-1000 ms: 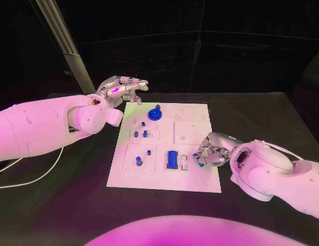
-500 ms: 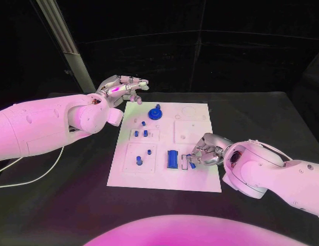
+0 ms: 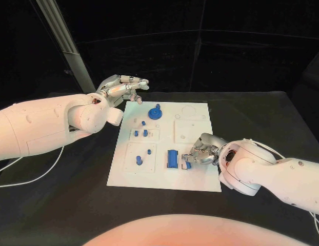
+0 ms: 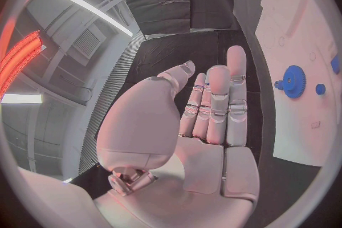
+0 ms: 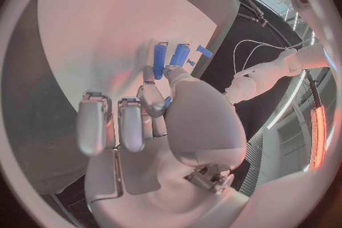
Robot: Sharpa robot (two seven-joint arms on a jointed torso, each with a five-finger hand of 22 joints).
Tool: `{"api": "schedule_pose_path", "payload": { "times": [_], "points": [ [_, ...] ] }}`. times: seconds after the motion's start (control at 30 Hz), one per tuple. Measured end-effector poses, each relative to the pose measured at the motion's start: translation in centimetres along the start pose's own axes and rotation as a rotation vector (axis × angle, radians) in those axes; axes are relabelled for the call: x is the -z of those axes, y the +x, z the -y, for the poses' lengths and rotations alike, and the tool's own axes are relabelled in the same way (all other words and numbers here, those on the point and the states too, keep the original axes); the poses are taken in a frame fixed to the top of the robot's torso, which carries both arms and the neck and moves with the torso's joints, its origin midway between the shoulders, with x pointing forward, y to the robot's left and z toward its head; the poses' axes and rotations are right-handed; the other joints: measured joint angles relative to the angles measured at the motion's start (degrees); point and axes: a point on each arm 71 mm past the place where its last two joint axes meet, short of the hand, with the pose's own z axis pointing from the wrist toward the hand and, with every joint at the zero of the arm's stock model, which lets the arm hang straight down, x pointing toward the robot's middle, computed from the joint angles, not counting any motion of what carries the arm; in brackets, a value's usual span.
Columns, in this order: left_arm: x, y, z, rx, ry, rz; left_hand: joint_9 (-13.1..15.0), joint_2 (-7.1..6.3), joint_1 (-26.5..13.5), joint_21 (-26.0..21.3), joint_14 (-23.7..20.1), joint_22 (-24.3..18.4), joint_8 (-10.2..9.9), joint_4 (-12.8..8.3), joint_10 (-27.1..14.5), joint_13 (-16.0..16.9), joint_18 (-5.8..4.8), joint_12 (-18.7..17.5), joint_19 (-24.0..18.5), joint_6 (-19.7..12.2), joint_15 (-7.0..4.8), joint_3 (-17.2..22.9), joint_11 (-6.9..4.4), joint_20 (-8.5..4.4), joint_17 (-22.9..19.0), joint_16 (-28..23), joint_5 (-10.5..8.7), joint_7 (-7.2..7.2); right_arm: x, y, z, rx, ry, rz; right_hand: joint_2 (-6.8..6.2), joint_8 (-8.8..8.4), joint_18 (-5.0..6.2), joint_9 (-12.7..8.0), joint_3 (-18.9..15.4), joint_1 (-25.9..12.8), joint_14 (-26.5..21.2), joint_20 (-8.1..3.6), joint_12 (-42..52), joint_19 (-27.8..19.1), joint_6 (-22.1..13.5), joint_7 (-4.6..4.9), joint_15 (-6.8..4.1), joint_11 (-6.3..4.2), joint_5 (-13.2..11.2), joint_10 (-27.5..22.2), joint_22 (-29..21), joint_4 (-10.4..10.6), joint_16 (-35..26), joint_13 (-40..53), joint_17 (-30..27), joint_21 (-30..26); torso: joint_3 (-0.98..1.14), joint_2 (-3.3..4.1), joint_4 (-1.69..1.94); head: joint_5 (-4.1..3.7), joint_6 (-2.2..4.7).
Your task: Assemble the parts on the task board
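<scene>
The white board (image 3: 163, 169) lies in the middle of the black desk (image 3: 263, 118), and the small blue parts sit on it: a gear-like round piece (image 3: 155, 113) at the far end, short pegs (image 3: 140, 133) in the middle left, and a longer blue block (image 3: 172, 159) at the near middle. The right hand (image 3: 201, 152) is low over the near right of the board, just beside that block; in the right wrist view a small blue piece (image 5: 167, 104) seems pinched between thumb and a fingertip, with the other fingers curled in toward the palm. The left hand (image 3: 122, 87) hangs above the far left corner of the board with fingers extended and nothing in it

These parts look like hard moulded plastic: light, stiff, smooth enough to slip from metal fingertips, and not fragile. Being so small, each wants a pinch across its flat or widest sides, held near the middle so it does not twist. The block is best taken across its long sides; the gear by its rim or its raised hub. Pegs probably need to stay upright to enter their holes
</scene>
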Motion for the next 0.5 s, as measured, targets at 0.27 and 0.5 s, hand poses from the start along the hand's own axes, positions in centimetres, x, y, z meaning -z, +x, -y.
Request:
{"api": "schedule_pose_path", "payload": {
  "times": [0.27, 0.5],
  "points": [
    [0.0, 0.01, 0.02, 0.0, 0.0, 0.0, 0.0, 0.05, 0.51, 0.0, 0.0, 0.0, 0.0, 0.0, 0.0, -0.06, 0.0, 0.24, 0.0, 0.0, 0.0, 0.0, 0.0, 0.0, -0.05, 0.0, 0.0, 0.0, -0.26, 0.14, -0.19, 0.008, 0.011, -0.001, 0.09, 0.51, 0.0, 0.7, 0.02, -0.67, 0.12, -0.39, 0.4, 0.01, 0.63, -0.49, -0.12, 0.0, -0.83, 0.4, 0.0, 0.46, 0.0, 0.46, 0.0, 0.0, 0.0, -0.01, 0.0, 0.08, -0.05],
    [-0.03, 0.06, 0.03, 0.0, 0.001, -0.002, 0.0, 0.05, 0.51, 0.0, 0.0, 0.01, 0.0, 0.0, 0.0, -0.06, 0.0, 0.24, 0.0, 0.0, 0.0, 0.0, 0.0, 0.0, -0.05, 0.0, 0.0, 0.0, -0.36, 0.27, -0.44, 0.023, 0.015, -0.007, 0.0, 1.01, 0.0, 1.05, -0.35, -1.8, 0.2, -0.38, 0.4, 0.01, 0.99, -0.85, -0.2, 0.0, -1.7, 0.41, -0.01, 0.86, 0.0, 0.63, 0.0, 0.0, 0.0, -0.01, 0.0, 0.1, -0.14]
  ]
}}
